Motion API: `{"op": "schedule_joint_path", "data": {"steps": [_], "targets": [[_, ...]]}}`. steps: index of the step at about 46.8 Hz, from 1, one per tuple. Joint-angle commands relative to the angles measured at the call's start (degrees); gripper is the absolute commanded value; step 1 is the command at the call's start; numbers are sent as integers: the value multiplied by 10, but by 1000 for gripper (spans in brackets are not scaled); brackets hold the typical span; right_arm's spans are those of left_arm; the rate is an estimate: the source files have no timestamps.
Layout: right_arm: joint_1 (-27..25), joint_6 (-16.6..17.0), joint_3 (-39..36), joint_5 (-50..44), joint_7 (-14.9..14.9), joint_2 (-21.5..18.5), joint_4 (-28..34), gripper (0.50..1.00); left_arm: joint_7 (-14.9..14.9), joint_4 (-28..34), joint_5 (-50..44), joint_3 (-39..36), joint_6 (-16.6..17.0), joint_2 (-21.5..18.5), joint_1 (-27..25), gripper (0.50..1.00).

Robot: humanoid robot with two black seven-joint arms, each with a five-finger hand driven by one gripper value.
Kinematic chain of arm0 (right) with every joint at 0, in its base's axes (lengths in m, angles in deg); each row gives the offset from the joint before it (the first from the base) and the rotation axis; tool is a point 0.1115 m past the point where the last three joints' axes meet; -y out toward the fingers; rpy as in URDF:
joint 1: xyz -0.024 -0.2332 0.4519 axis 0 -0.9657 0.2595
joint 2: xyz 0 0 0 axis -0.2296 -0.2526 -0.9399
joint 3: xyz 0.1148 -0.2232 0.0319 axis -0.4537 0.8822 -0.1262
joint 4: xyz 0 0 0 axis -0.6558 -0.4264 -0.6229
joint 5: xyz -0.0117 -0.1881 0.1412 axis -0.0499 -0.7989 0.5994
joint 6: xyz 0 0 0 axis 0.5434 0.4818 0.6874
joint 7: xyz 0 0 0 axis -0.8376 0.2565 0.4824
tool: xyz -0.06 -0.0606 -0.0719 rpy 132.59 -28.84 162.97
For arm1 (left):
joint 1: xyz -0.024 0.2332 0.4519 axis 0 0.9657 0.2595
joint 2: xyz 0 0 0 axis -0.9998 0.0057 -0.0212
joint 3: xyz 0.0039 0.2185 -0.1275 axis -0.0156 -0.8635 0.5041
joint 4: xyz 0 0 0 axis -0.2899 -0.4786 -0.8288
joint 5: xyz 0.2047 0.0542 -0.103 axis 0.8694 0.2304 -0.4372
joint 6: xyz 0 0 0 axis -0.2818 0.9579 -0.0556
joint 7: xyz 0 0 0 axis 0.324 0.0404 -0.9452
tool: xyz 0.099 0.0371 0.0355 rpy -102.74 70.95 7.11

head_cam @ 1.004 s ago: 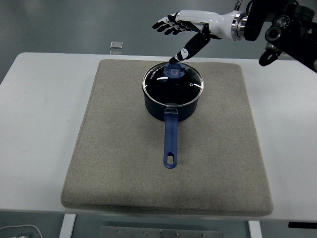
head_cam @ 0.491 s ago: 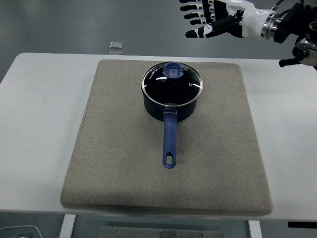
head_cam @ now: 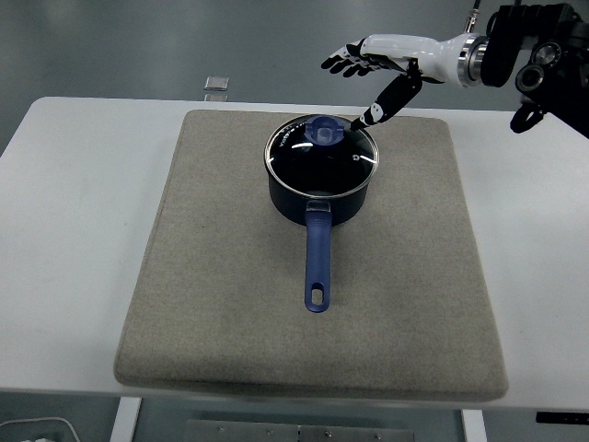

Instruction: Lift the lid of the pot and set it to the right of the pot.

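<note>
Resting on a grey mat (head_cam: 230, 304) that covers the middle of the white counter (head_cam: 74, 230), the dark blue pot (head_cam: 317, 189) points its long handle (head_cam: 317, 262) toward the near edge. Its glass lid (head_cam: 322, 152) sits closed on the rim, blue knob (head_cam: 325, 131) on top. Beyond and to the right, the right hand (head_cam: 373, 66) hovers empty, fingers spread, thumb angled down just beside the lid's far edge.

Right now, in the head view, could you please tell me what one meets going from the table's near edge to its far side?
Grey mat → pot handle → pot → lid knob → right hand.
</note>
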Motion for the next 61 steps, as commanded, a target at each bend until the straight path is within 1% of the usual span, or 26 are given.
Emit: {"op": "schedule_joint_path", "data": {"steps": [1, 11, 18, 23, 26, 31, 35, 39, 43, 54, 58, 61], "targets": [[8, -5, 11, -6, -1, -14, 2, 924, 0, 0, 1, 0, 0, 0, -1, 1000], [14, -33, 46, -20, -3, -45, 6, 924, 0, 0, 1, 0, 0, 0, 0, 1000], [17, -46, 56, -50, -3, -53, 13, 919, 0, 0, 1, 0, 1, 0, 0, 1000], [17, -49, 62, -54, -3, -53, 15, 913, 0, 0, 1, 0, 0, 0, -1, 1000], [17, -51, 62, -55, -3, -53, 15, 901, 0, 0, 0, 0, 1, 0, -1, 1000], [17, -51, 62, -55, -2, -53, 15, 832, 0, 0, 0, 0, 0, 0, 0, 1000], [17, -51, 63, -56, -2, -54, 15, 799, -1, 0, 1, 0, 0, 0, 0, 1000], [17, -51, 63, -56, -2, -54, 14, 793, 0, 0, 1, 0, 0, 0, 0, 1000], [17, -51, 65, -56, -2, -54, 15, 768, 0, 0, 1, 0, 0, 0, -1, 1000], [17, -51, 70, -56, -2, -54, 14, 754, 0, 0, 1, 0, 0, 0, 0, 1000], [17, -50, 70, -56, -2, -54, 14, 729, 0, 0, 0, 0, 0, 0, 0, 1000], [17, -50, 71, -57, -2, -54, 14, 723, 0, 0, 0, 0, 0, 0, 0, 1000]]}}
